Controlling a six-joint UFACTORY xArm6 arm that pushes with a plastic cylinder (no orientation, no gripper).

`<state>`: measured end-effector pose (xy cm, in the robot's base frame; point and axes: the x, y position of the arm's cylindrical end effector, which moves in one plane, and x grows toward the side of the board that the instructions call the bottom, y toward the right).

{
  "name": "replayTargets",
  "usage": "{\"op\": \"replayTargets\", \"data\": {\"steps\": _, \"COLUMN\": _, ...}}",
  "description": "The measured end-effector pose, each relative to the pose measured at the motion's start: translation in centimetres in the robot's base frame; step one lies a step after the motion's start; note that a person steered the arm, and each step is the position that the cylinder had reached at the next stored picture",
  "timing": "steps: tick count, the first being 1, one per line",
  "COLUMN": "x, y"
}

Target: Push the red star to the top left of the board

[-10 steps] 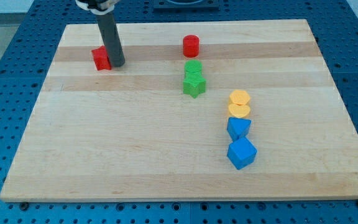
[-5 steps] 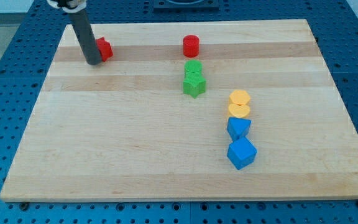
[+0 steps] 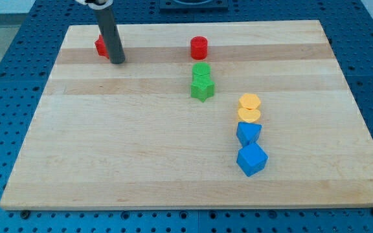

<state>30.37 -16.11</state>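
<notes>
The red star (image 3: 100,46) lies near the board's top left, mostly hidden behind my dark rod. My tip (image 3: 117,61) rests on the board just right of and below the star, touching or nearly touching it. A red cylinder (image 3: 199,47) stands at the top middle, well to the right of the star.
A green cylinder (image 3: 201,70) and a green star (image 3: 202,88) sit together below the red cylinder. Two yellow blocks (image 3: 249,101) (image 3: 249,115) and two blue blocks (image 3: 248,134) (image 3: 251,159) form a column at the right. The wooden board (image 3: 141,162) lies on a blue perforated table.
My tip swung from the star's right side to its left, then back to its right. The red star has shifted up and slightly left, closer to the top left corner.
</notes>
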Motion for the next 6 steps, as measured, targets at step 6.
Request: {"op": "replayTargets", "data": {"steps": 6, "x": -3.7, "y": -5.7}}
